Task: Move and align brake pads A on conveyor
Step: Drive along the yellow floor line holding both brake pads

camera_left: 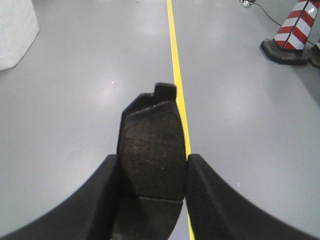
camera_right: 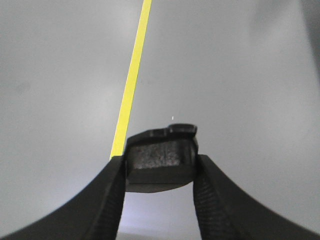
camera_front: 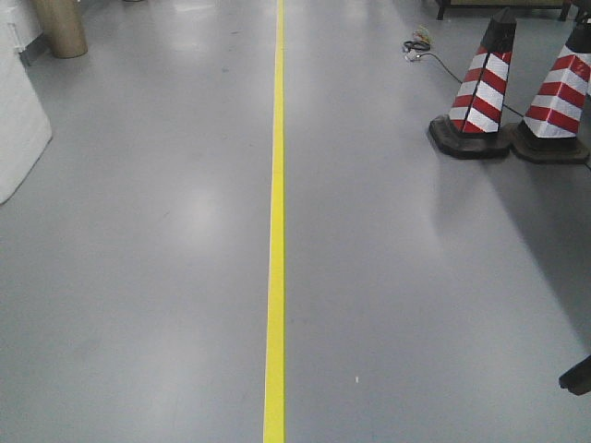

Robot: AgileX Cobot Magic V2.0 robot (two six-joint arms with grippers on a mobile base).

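- Your left gripper (camera_left: 152, 172) has its jaws clamped on a brake pad (camera_left: 152, 150), gritty face up, held in the air just left of the yellow floor line (camera_left: 176, 65)
- Your right gripper (camera_right: 160, 172) has its jaws clamped on a second pad (camera_right: 160, 157), just right of that line
- No conveyor shows in any view
- Expect stiff, fairly heavy, rough pads; grip across the long side edges, near mid-length, so neither one tips

The left hand (camera_left: 152, 200) had two thick black fingers (camera_left: 75, 205) that curved in like horns, smooth and a bit shiny. The right hand (camera_right: 159, 195) looked the same, black, with tiny ridges on one finger (camera_right: 212, 205)
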